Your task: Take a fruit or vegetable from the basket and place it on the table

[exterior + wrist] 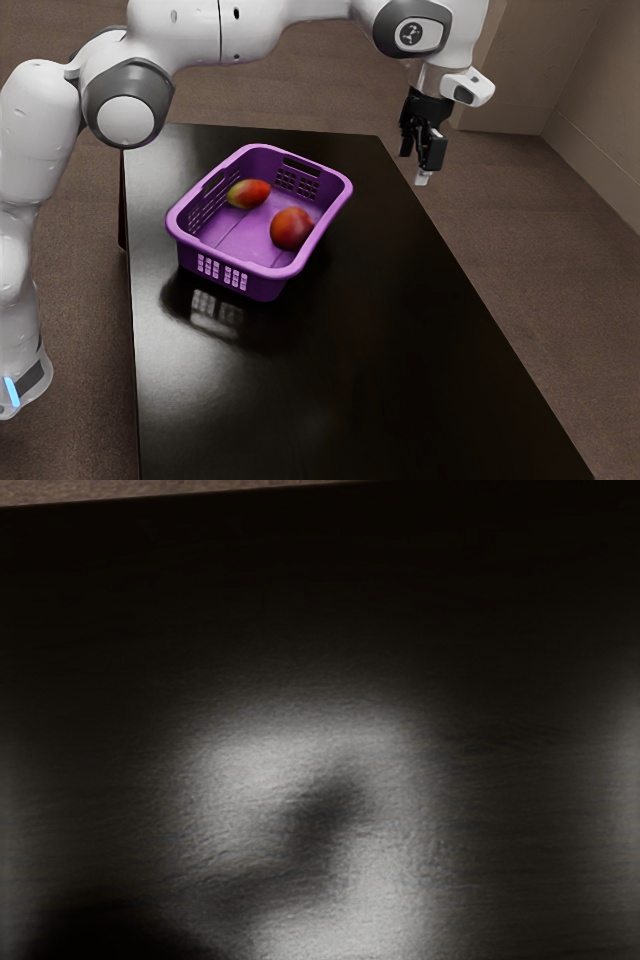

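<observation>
Our gripper (422,165) well apart from basket (262,286); can't tell if open or closed. Round red fruit (292,229) and longer fruit (248,194) inside basket. If we reach in crooked, we might bump rim, tip basket.

The purple basket (262,287) on the dark worktop (330,385) offers entry through its open top, while raised sides obstruct sideways passage.
</observation>
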`<state>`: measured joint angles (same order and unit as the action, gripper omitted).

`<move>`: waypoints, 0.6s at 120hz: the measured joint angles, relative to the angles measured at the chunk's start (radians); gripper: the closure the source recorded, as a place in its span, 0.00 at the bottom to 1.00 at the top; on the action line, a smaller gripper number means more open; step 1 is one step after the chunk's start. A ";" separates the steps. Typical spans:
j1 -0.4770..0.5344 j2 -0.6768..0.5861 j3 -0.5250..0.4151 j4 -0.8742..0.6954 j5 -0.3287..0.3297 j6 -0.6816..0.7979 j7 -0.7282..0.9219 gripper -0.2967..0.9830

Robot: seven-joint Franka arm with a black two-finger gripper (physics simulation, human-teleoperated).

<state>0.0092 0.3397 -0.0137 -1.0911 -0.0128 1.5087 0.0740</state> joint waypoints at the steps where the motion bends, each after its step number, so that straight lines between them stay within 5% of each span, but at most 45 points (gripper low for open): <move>1: 0.000 0.000 0.000 0.000 0.000 0.000 0.000 0.23; 44: 0.000 -0.006 0.002 -0.002 -0.021 -0.002 -0.020 0.23; 72: -0.011 0.002 -0.003 -0.009 -0.003 0.042 -0.349 0.23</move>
<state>-0.0023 0.3419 -0.0169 -1.0996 -0.0155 1.5505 -0.2749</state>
